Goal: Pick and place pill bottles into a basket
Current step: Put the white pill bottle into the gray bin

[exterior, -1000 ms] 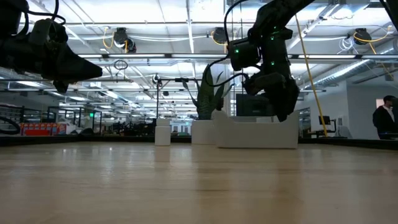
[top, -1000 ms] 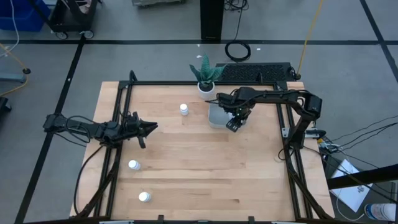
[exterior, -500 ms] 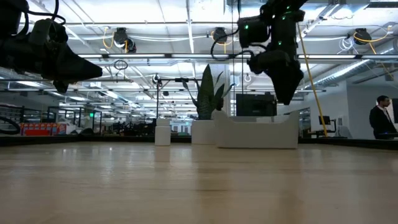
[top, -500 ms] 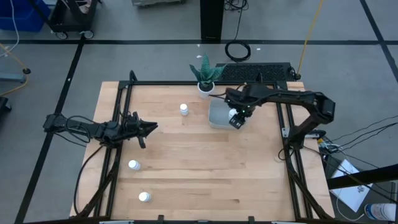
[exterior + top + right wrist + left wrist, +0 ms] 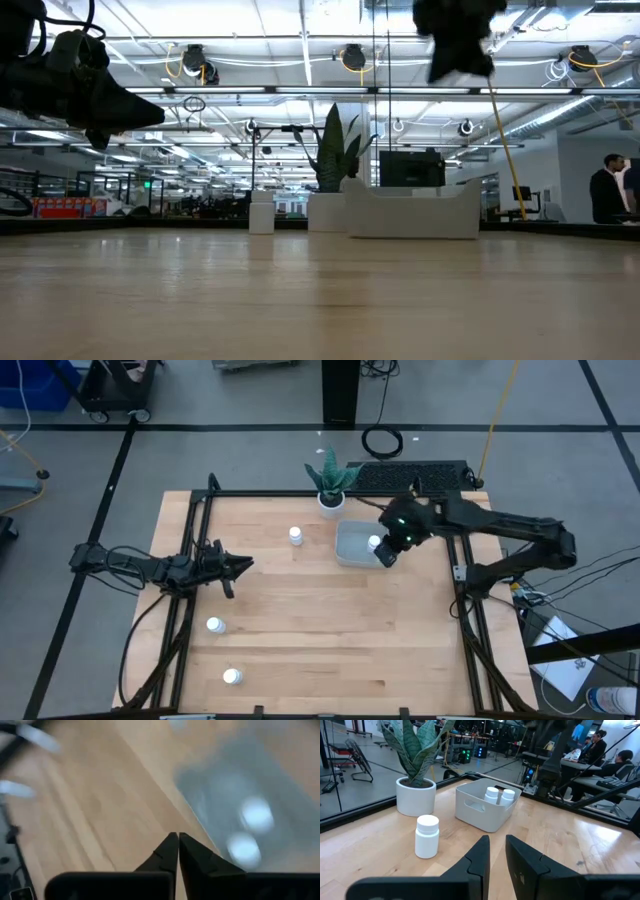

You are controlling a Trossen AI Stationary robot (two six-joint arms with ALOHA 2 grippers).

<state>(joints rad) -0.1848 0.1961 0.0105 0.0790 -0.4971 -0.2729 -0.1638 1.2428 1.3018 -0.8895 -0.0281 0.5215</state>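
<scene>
With R gripper (image 5: pixel 386 554) shut & empty over the basket (image 5: pixel 352 550) edge, I see 2 pill bottles (image 5: pixel 500 796) inside below it; L gripper (image 5: pixel 240 565) near-shut, idle

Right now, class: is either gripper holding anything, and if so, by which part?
Nothing is held. The right gripper is shut on nothing above the basket; the left gripper, nearly shut, has nothing between its fingers.

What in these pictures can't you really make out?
- Basket contents, high view: the right tool covers part, so the bottle count there is unsure.
- Bottles in the basket, right wrist view: blurred to pale blobs.
- Two near bottles: missing from the low view.
</scene>
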